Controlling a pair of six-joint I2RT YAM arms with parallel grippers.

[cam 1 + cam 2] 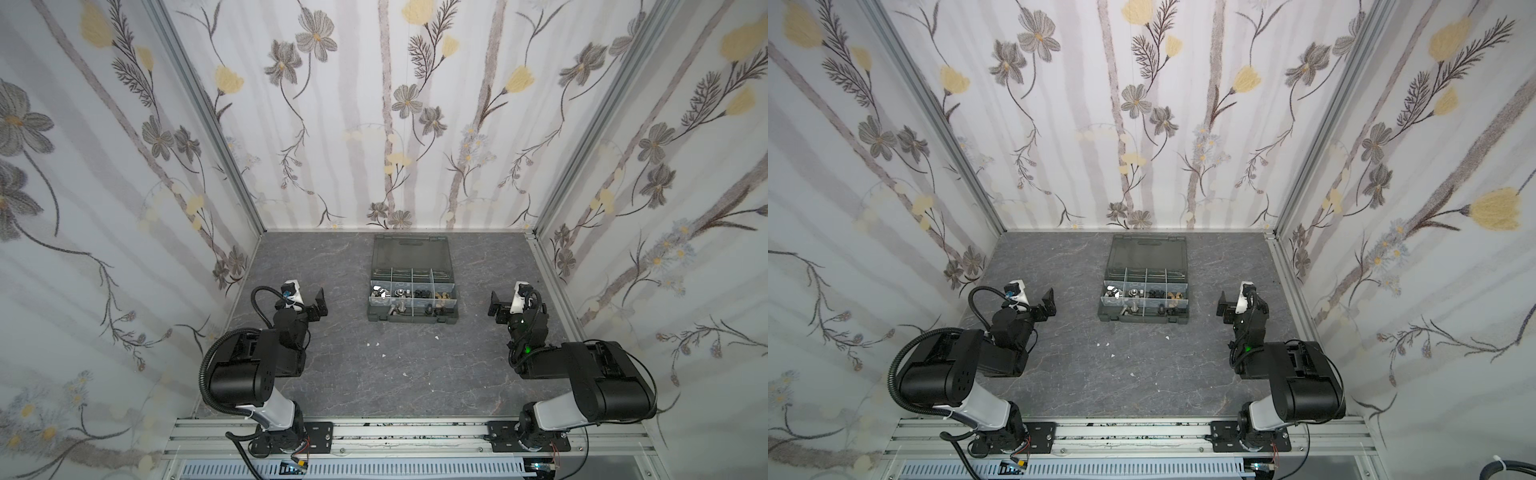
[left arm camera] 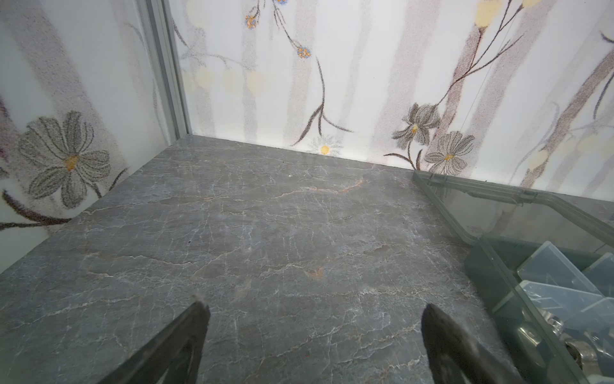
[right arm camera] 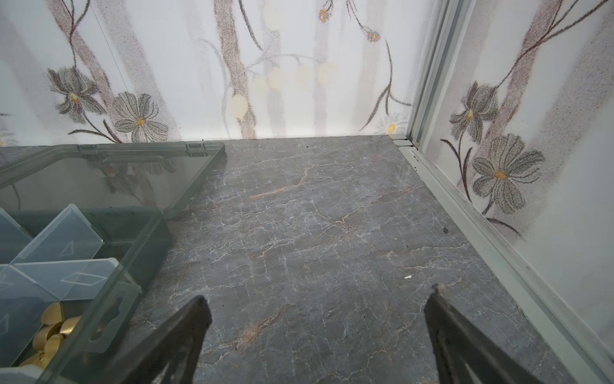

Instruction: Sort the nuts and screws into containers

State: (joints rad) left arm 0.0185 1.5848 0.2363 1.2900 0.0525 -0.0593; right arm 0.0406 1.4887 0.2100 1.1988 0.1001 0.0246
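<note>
Since the left claw, at nine o'clock of the case, and the right claw, at three, both gape wide and empty, and screws and nuts seem sorted in its compartments, we should scan the table for strays before reaching.

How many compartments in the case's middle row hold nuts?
4, left to right in a top view: silver wing nuts, silver nuts, black nuts, brass nuts. Some pieces may be hidden.
</note>
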